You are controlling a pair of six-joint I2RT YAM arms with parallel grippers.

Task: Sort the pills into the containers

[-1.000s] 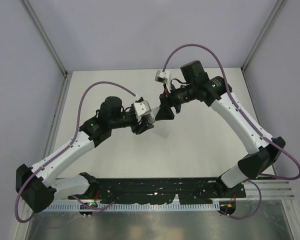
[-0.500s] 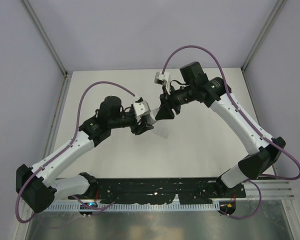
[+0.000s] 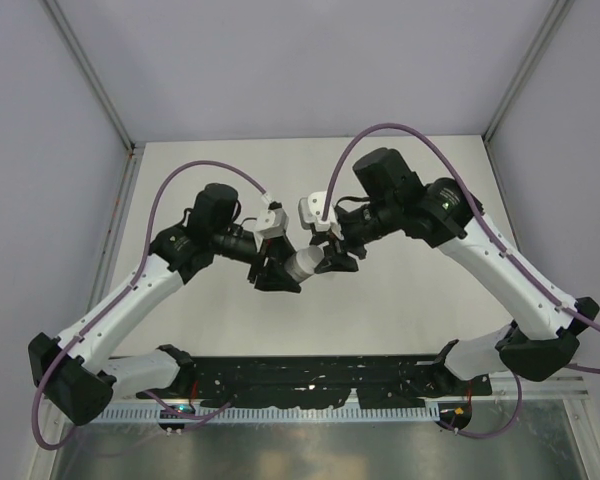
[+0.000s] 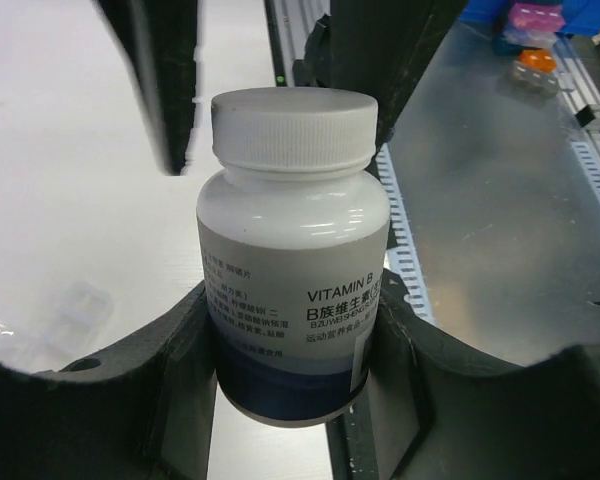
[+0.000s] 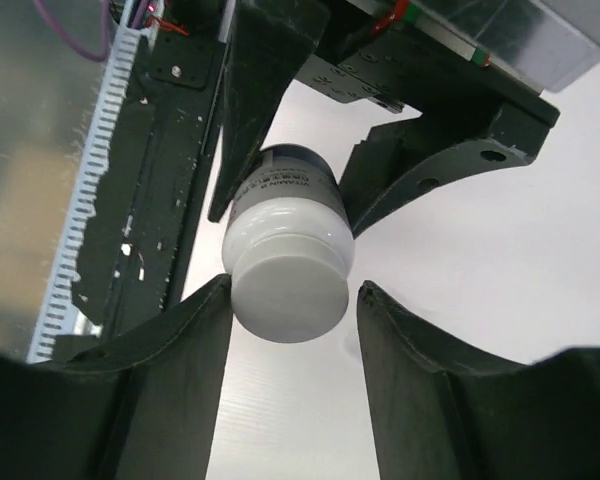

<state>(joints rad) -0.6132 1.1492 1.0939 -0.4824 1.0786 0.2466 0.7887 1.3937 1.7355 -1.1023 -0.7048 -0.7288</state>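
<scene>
- The bottle (image 3: 304, 264) is held off the table (image 3: 410, 300), about mid-table between the two arms; it lies roughly level, its white cap (image 3: 323, 262) pointing right; the label reads Vitamin B.
- The left gripper (image 3: 277, 272) has its jaws closed on the lower body of the bottle, one finger on each side; the hold looks firm and square.
- The right gripper (image 3: 337, 258) comes in from the right with its jaws part open astride the cap; its wrist view shows only thin gaps at either finger; I cannot tell whether the pads press yet.
- A faint clear packet (image 4: 45, 325) lies on the table to the left of the bottle in the left wrist view; it looks untouched.
- No pills show in any view.
- Step in hand, as I judge it: opening the bottle, one arm holding and the other set to take the cap; the sorting itself is not begun.
- The next move calls for the right jaws to close squarely on the ribbed cap and twist; the left must hold the body against that turn, or the bottle will spin in its fingers.
</scene>
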